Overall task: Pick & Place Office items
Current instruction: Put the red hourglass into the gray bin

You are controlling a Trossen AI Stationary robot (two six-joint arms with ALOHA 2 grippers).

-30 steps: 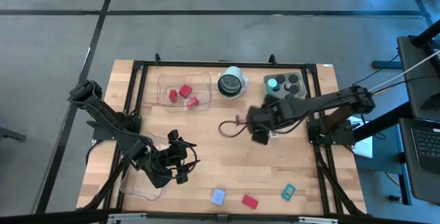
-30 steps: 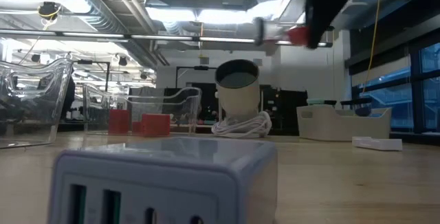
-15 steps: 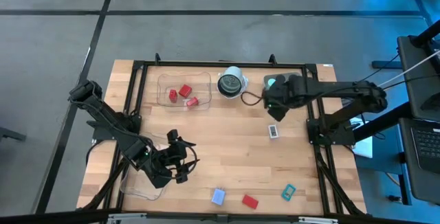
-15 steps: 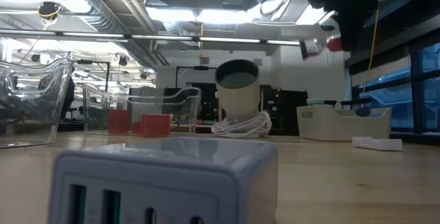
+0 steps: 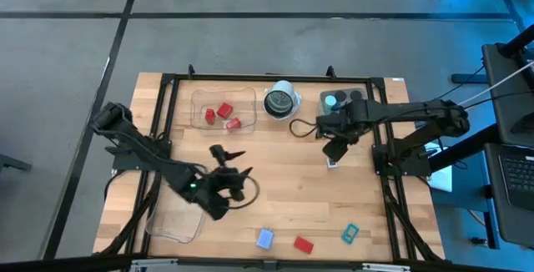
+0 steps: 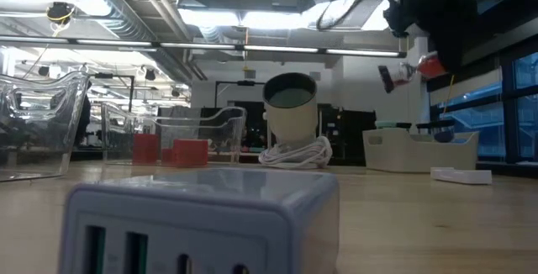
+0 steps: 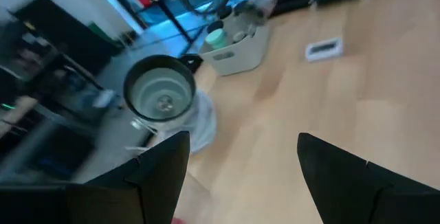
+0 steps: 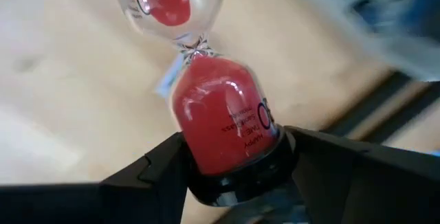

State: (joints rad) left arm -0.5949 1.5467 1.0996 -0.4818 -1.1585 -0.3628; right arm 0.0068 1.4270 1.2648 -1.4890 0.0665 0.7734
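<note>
One red-sand hourglass (image 8: 216,114) sits pinched by its dark base in my right end effector (image 8: 227,172), held above the counter (image 5: 275,197) just beside the grey bin (image 5: 346,103) with its teal cap (image 5: 332,102) and black cylinders (image 5: 357,97). Three red blocks (image 5: 228,116) lie in the clear tray (image 5: 222,109) next to the white-rimmed cup (image 5: 281,101), and along the near edge I see a pale-blue rectangle (image 5: 264,238), a red block (image 5: 303,244) and a teal rectangle (image 5: 350,234). My left end effector (image 5: 236,182), fingers spread on nothing, hovers near the counter's middle, beside another tray (image 5: 173,224).
</note>
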